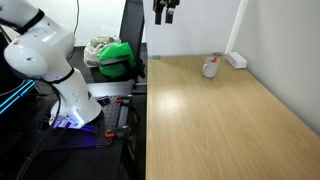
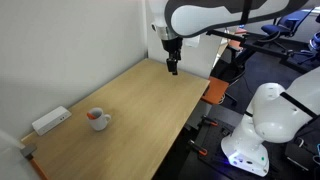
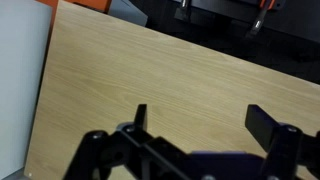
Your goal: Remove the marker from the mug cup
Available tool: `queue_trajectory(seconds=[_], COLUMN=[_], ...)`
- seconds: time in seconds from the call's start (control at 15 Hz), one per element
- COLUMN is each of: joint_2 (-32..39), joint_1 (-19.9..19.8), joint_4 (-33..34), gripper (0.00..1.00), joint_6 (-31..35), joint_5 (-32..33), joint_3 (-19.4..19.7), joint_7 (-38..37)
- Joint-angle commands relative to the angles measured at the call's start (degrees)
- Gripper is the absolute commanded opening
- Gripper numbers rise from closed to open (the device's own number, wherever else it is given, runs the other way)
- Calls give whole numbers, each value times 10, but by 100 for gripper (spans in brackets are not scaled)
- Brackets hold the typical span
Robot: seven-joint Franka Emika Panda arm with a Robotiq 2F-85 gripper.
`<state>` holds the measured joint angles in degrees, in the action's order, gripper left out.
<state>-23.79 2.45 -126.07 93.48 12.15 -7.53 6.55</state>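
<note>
1. Marker removal plays out on the wooden table [image 2: 150,120], the largest thing in both exterior views; one long edge runs along the wall.
2. The white robot arm [image 2: 215,14] reaches in over the open table top, away from the corners.
3. The end effector [image 2: 172,68] hangs well above the table top, pointing down. In the wrist view its two dark fingers [image 3: 140,118] stand wide apart with only bare table between them, so it is open and empty.
4. A flat white rectangular block [image 2: 50,121] lies at one corner of the wall-side edge.
5. The mug cup [image 2: 97,120] stands upright just beside the block, close to the wall-side edge and well apart from the end effector.
6. The marker [image 2: 93,115] shows only as a red-orange tip at the mug's rim. Its lean is too small to read, but its long axis is probably near upright. The next move therefore looks like a traverse across the table, then a descent from above.
</note>
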Motion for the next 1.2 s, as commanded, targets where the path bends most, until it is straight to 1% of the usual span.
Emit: queue_trajectory(seconds=[0.0,0.4,0.53,0.67,0.8,1.13], joint_2=[1,1,1,5,13,46], joint_1=[13,13,16,21,25,30], joint_4=[2,2,-4,-15,-30,-62], gripper=[100,100,100,100,100,100], joint_6=[-3,-3,19,64,121,271], joint_5=[4,4,11,22,37,47], joint_3=[10,10,10,9,8,11], joint_7=[-4,-4,1,8,12,18])
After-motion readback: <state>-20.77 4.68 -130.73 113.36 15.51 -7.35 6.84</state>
